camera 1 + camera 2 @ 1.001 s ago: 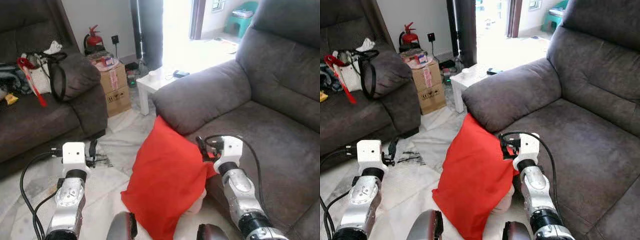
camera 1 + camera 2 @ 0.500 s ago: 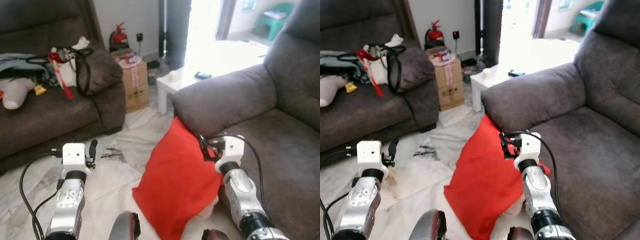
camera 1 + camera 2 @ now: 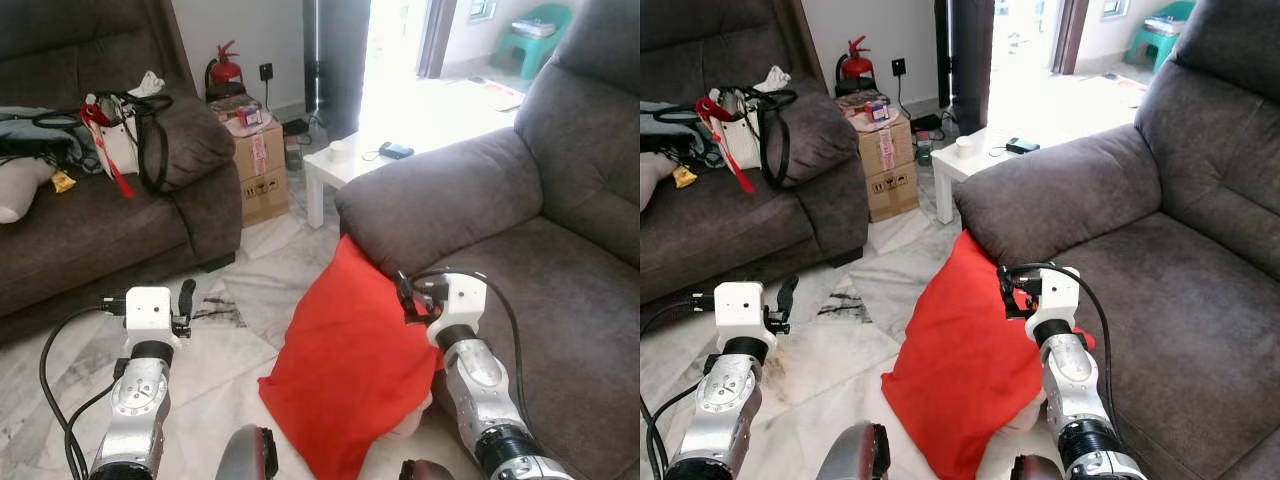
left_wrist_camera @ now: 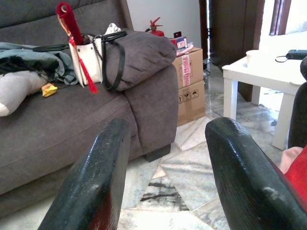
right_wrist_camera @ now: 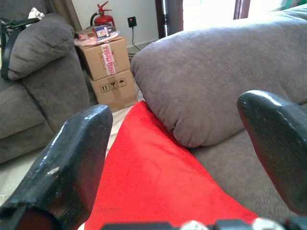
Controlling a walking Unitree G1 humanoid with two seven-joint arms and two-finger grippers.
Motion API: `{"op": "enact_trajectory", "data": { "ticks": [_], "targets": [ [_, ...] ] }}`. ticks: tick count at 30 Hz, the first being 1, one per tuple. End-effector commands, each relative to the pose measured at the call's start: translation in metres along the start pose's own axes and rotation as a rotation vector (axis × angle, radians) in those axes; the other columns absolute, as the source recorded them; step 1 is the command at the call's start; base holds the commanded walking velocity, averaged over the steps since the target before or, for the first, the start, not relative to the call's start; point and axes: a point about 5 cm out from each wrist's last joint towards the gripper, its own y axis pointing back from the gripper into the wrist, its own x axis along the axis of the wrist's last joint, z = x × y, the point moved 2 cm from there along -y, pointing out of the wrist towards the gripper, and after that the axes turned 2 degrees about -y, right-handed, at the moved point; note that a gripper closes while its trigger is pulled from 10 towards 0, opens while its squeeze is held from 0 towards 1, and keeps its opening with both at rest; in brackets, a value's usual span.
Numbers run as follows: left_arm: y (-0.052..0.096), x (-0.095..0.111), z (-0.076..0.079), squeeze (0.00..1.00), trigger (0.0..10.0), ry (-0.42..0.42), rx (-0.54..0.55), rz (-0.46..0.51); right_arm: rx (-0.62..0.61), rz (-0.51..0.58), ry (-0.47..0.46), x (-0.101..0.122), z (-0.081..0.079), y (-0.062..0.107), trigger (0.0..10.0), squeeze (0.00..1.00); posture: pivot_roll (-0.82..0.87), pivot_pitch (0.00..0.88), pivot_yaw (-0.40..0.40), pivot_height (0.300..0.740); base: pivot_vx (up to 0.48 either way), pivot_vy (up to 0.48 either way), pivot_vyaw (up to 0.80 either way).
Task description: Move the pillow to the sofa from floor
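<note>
The red pillow (image 3: 345,365) stands on the marble floor, leaning against the front of the grey sofa (image 3: 560,270) just below its armrest (image 3: 430,200). My right gripper (image 3: 405,296) is open and hovers at the pillow's upper right edge, beside the sofa seat. In the right wrist view the pillow (image 5: 144,177) lies below and between the spread fingers (image 5: 76,158), with the armrest (image 5: 211,81) beyond. My left gripper (image 3: 185,298) is open over bare floor, well to the left of the pillow, with nothing between its fingers (image 4: 96,177).
A second dark sofa (image 3: 90,230) on the left carries a white bag (image 3: 120,140) and clothes. Cardboard boxes (image 3: 260,170), a fire extinguisher (image 3: 223,68) and a low white table (image 3: 345,165) stand beyond. Marble floor (image 3: 240,290) lies between the sofas.
The whole picture has shifted as the camera turned left, then slightly back. The pillow stays against the sofa and both grippers keep their places and stay open.
</note>
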Motion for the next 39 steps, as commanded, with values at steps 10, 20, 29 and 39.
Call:
{"op": "enact_trajectory", "data": {
  "ticks": [10, 20, 29, 39],
  "targets": [
    [0.000, 0.002, -0.003, 0.00, 10.0, -0.009, 0.006, 0.008, 0.000, 0.000, -0.009, 0.001, -0.004, -0.002, 10.0, 0.00, -0.04, 0.000, 0.048, 0.619, 0.281, 0.000, -0.06],
    [0.002, 0.000, -0.002, 0.00, 10.0, -0.009, 0.006, 0.001, 0.001, -0.018, 0.002, -0.003, -0.002, -0.002, 10.0, 0.00, -0.04, 0.000, 0.043, 0.619, 0.300, 0.000, 0.00],
    [0.006, -0.006, 0.000, 0.00, 10.0, -0.009, -0.033, -0.029, -0.005, -0.040, -0.006, -0.006, -0.003, -0.002, 10.0, 0.00, -0.03, 0.000, 0.040, 0.619, 0.259, 0.000, 0.00],
    [0.012, -0.013, -0.005, 0.00, 10.0, -0.021, -0.039, -0.059, -0.003, -0.054, -0.002, -0.008, -0.003, -0.002, 10.0, 0.00, -0.02, 0.000, 0.038, 0.619, 0.000, 0.000, -0.51]
  ]
}}
